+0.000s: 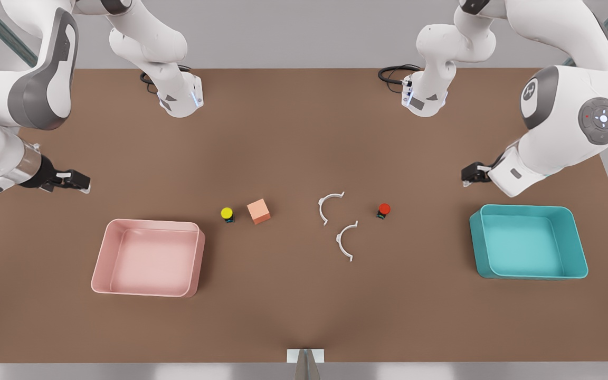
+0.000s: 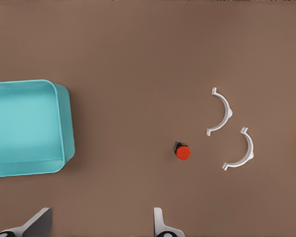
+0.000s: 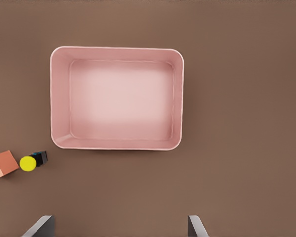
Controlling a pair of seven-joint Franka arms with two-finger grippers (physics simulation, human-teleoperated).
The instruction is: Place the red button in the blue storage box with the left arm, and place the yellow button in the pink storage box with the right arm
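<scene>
Front view layout: the red button (image 1: 383,210) sits right of the middle of the frame on the brown table (image 1: 293,311), and the yellow button (image 1: 227,214) sits left of the middle.
Boxes: the blue storage box (image 1: 526,270) is at the lower right of the frame and the pink storage box (image 1: 148,289) is at the lower left; both have nothing in them.
Left gripper: the left gripper (image 1: 470,174) hangs at the right side of the frame, above the blue box and well apart from the red button; in the left wrist view its fingers (image 2: 159,224) stand wide apart and hold nothing.
Right gripper: the right gripper (image 1: 74,181) hangs at the left side of the frame, above the pink box and well apart from the yellow button; its fingers (image 3: 196,228) are wide apart too, with nothing between them.
Red button pose: it leans over, red cap toward the upper right and dark base toward the lower left, so its long line runs on a slant.
Yellow button pose: it looks about the same, yellow cap up, dark base down and a bit right.
Risk near yellow: the orange cube (image 1: 258,211) sits just beside the yellow button, so a finger could bump it and push the button away.
Risk near red: two white curved clips (image 1: 330,206) lie near the red button, and one could get knocked.
Risk of slipping: both buttons are small with round caps, so they may pop out if squeezed off-center.
</scene>
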